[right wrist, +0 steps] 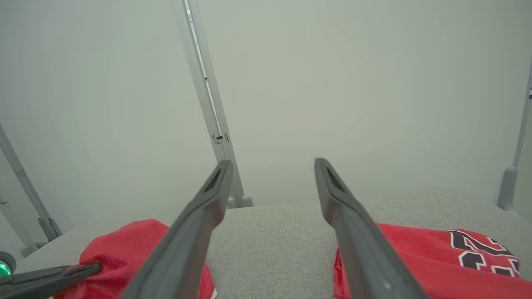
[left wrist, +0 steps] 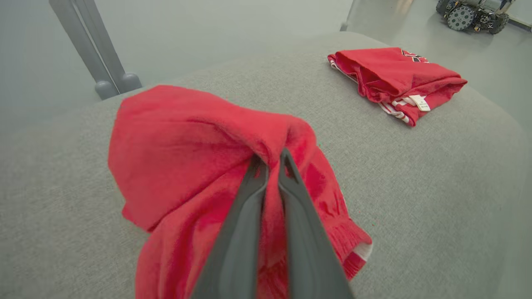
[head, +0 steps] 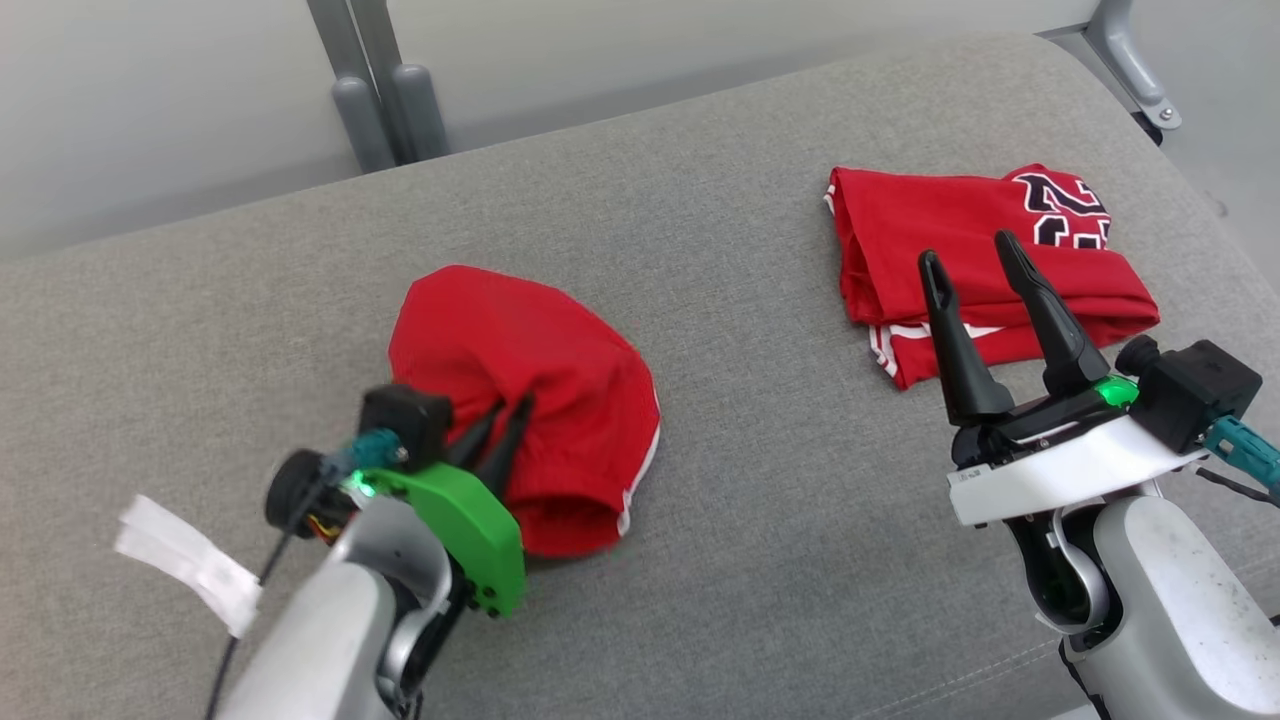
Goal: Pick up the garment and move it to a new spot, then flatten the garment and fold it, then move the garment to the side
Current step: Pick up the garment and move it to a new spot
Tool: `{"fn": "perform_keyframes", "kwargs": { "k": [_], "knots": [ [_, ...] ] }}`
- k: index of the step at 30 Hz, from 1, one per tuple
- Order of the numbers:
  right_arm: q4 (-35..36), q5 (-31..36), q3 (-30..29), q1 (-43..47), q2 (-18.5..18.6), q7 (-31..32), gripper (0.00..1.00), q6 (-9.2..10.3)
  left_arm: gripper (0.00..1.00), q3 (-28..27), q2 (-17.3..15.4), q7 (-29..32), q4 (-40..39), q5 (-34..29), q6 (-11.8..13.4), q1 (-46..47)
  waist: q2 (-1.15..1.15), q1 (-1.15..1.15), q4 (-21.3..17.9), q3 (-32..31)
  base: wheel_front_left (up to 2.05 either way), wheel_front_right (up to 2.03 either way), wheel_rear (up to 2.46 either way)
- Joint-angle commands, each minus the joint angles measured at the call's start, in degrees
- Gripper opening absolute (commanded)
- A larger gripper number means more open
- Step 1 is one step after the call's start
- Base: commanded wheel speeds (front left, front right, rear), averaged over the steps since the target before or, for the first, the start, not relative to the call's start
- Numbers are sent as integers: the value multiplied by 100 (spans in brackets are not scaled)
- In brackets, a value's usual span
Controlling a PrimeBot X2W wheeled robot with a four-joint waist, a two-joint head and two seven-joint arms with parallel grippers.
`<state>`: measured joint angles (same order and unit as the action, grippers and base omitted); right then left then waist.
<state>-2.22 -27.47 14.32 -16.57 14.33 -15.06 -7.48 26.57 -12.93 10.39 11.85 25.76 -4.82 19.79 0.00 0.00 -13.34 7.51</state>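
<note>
Garment (head: 540, 360), red, bunched in a heap left of centre on grey pad (head: 760, 470); pinched at its near side by left gripper (head: 510, 405), closed tight on a fold. Right gripper (head: 968, 250) spread wide, empty, by near edge of folded jersey (head: 920, 215) at far right. Likely risks: thin pinch slipping on lifting; cloth dragging across pad; right gripper snagging jersey. Black-and-white print (head: 1070, 210) on jersey, partly hidden, unreadable; white tag (left wrist: 419, 102), text too small.
</note>
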Motion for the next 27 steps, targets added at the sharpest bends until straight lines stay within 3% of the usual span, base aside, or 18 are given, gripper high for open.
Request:
{"fn": "perform_keyframes", "kwargs": {
  "k": [1, 2, 3, 4, 5, 11, 17, 27],
  "knots": [
    [-7, 6, 9, 15, 5, -13, 100, -3, 0, 65, 35, -103, 207, -33, -28, -66, 0, 0, -25, 28, 0, 0, 0],
    [-9, 8, 10, 12, 8, -13, 100, -3, 0, 127, 61, -168, 354, -87, -47, -48, 0, 0, -28, 34, 0, 0, 0],
    [-11, 9, 7, 11, 12, -13, 100, -3, 35, 192, 111, -247, 532, -113, -64, -21, 0, 0, -25, 38, 0, 0, 0],
    [-12, 11, 4, 15, 17, -13, 100, -3, 87, 232, 155, -294, 666, -113, -68, -1, 0, 0, -18, 38, 0, 0, 0],
    [-15, 15, -2, 26, 21, -13, 100, -3, 100, 271, 199, -321, 814, -98, -83, 19, 0, 0, -2, 36, 0, 0, 0],
    [-44, 30, -7, 105, 35, -13, 100, -3, 100, 213, 248, -677, 1059, -89, -68, 217, 0, 0, 158, 6, 0, 0, 0],
    [-15, 54, -106, 206, 66, -13, 100, -3, 100, -56, 60, -943, 657, -46, 120, 233, 0, 0, 364, -60, 0, 0, 0],
    [23, 79, -288, 541, 147, -13, 100, -3, 100, -935, -495, -1437, -640, 10, 929, -525, 0, 0, 636, -255, 0, 0, 0]
  ]
}}
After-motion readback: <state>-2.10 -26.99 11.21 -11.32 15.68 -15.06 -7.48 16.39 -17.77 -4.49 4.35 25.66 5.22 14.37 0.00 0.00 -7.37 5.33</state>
